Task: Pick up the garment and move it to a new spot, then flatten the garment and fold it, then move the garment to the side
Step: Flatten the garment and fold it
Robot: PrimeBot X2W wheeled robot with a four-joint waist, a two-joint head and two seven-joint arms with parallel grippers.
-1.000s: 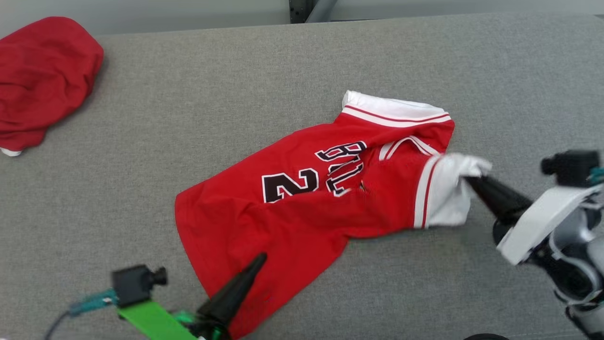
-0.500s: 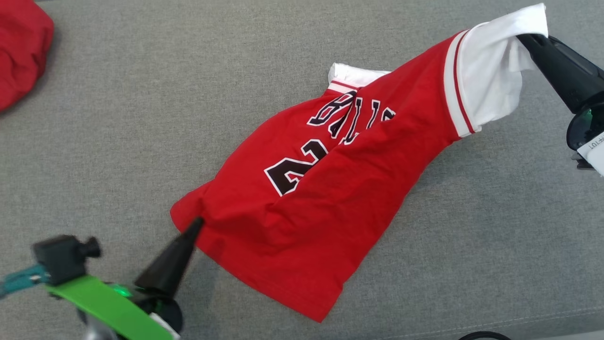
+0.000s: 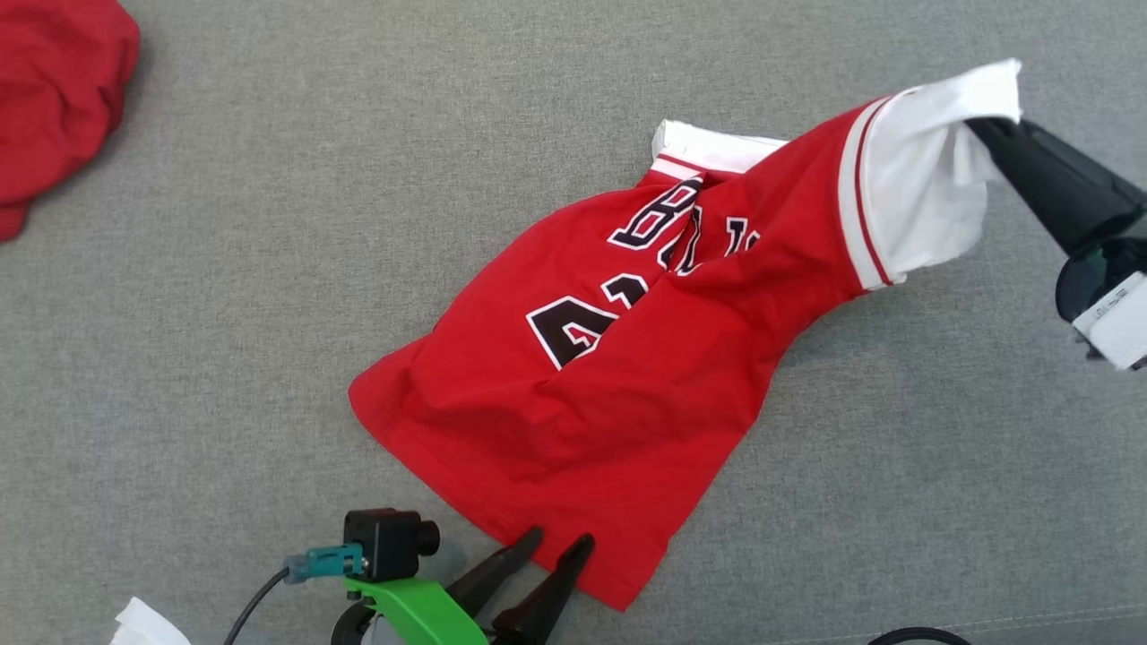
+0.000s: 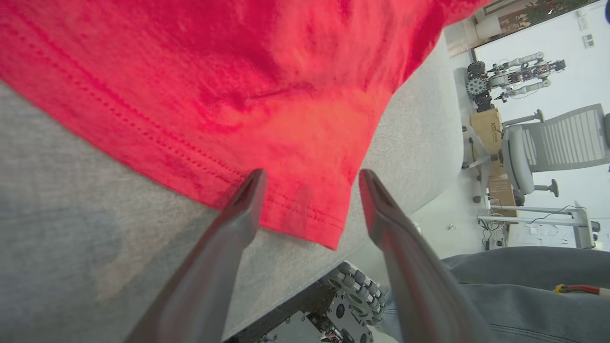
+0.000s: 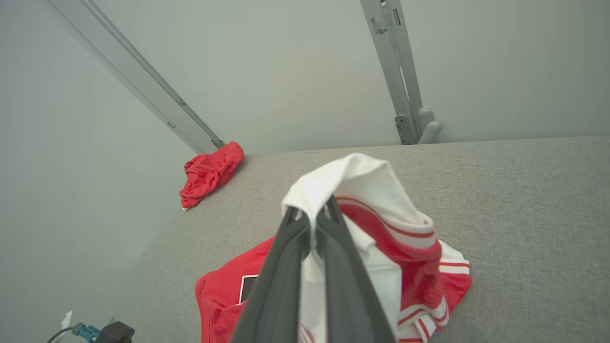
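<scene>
A red shirt (image 3: 618, 376) with black lettering lies crumpled near the middle of the grey tabletop (image 3: 269, 313), running from the near edge up toward the far right. Its far right end is lifted off the surface. The right claw (image 3: 978, 127) is pinched tight on the white sleeve (image 3: 923, 188) and holds it up, so the cloth hangs from the tips. A second white sleeve (image 3: 708, 148) lies flat behind the lettering.

The left claw (image 3: 562, 537) is spread wide at the shirt's near hem and grips nothing. In the head view both tips overlap the hem's edge. The left wrist view is closer: one finger (image 4: 248, 195) ends right at the stitched hem (image 4: 190, 157), while the other stands past the shirt's corner over bare grey. Whether either tip presses on the cloth cannot be told. That same view looks past the tabletop's edge to a room with an office chair (image 4: 548, 152) and the wheels (image 4: 352, 295) of the robot's base below.

The right wrist view shows the pinch itself, with the two dark fingers closed together and white cloth folded over their tips. It also takes in the pale wall (image 5: 286, 71) and two metal rails (image 5: 395, 71) behind the tabletop.

A bunched red cloth (image 3: 54, 98) sits at the far left corner, well apart from the shirt. A white scrap (image 3: 143, 627) shows at the head view's lower left edge.
</scene>
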